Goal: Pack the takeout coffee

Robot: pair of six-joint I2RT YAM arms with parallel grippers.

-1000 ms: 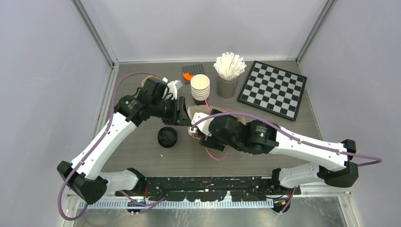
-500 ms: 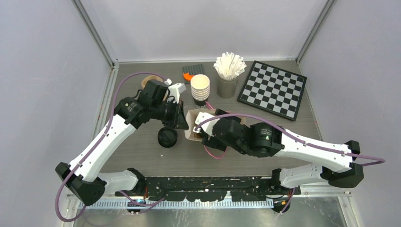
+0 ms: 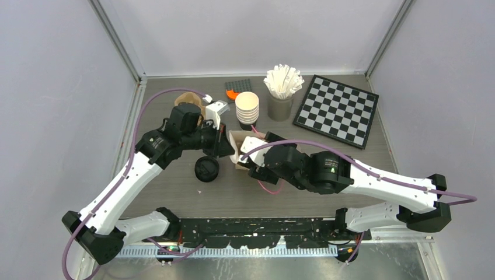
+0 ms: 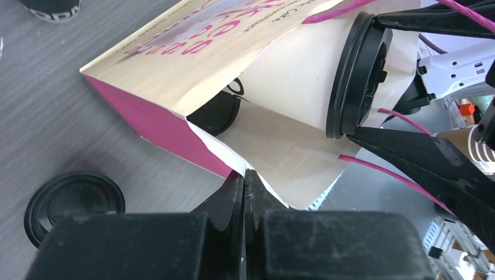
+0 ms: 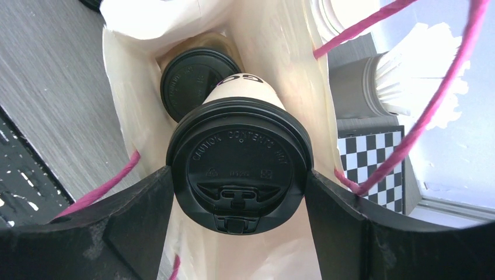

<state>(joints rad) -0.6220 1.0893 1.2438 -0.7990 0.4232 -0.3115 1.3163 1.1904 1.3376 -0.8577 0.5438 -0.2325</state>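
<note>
coffee cup [image 5: 239,153] clamped by right gripper [image 5: 239,175] inside bag [image 5: 280,64]; left gripper [image 4: 245,182] apparently pinches bag's edge.

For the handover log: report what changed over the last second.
The left tool shut on the paper bag at its rim. The right tool kept its grip on the lidded cup in the bag's mouth. Black lid beside the bag, cup stack, chessboard: unmoved.

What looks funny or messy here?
Only the paper bag: it sits tilted and crumpled at its mouth, where the left gripper pinches its rim. The right gripper holds a lidded cup at the opening, and a second cup sits inside. No spill shows.
</note>
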